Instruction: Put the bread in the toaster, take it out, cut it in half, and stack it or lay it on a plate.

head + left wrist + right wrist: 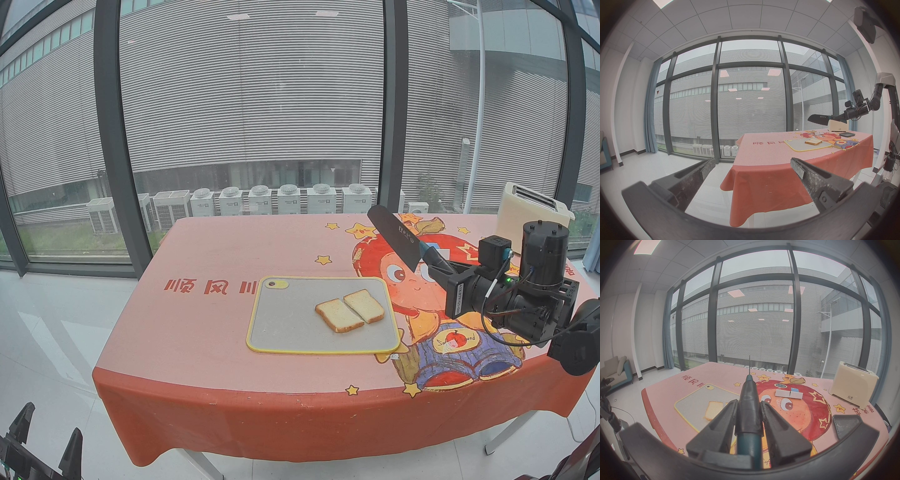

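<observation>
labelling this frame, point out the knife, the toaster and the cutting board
knife (395,236), head view, middle of the black blade
toaster (851,383), right wrist view, its cream side wall
cutting board (287,319), head view, bare grey surface

A cutting board (287,319) lies on the table (206,350) toward the robot's edge, with two bread halves (350,310) side by side on its right part. The toaster (531,215) stands far right. The right gripper (442,262) holds a knife (395,236) aloft, right of the cutting board.
</observation>
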You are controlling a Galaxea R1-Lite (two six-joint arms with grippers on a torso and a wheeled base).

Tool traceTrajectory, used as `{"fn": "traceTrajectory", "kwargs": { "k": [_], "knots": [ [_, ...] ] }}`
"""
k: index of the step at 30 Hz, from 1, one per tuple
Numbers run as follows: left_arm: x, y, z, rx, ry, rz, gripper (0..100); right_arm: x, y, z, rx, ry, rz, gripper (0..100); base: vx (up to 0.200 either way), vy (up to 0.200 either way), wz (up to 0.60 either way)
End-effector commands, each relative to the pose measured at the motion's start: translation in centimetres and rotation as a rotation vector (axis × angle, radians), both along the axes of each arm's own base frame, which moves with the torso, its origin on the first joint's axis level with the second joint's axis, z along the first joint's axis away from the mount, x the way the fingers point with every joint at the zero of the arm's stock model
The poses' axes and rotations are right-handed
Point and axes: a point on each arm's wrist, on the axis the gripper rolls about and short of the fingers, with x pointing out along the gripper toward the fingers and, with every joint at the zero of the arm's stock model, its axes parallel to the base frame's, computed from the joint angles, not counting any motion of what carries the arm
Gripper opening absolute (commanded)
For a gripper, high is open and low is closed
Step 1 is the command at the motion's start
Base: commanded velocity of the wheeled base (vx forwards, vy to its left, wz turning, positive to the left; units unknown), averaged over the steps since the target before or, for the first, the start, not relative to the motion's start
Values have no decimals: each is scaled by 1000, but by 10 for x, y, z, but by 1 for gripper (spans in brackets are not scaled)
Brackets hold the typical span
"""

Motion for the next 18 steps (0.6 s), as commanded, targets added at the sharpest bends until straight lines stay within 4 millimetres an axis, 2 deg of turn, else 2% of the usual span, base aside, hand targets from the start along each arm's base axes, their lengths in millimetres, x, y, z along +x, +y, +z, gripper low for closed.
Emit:
{"fn": "traceTrajectory", "kwargs": {
  "k": [1, 18],
  "knots": [
    [1, 0, -5, 0, 20, 0, 100, 3, 0, -1, -2, 4, -8, 0, 0, 0, 0],
    [1, 0, -5, 0, 20, 1, 100, 11, -7, -2, -7, 1, -57, 0, 0, 0, 0]
  ]
}}
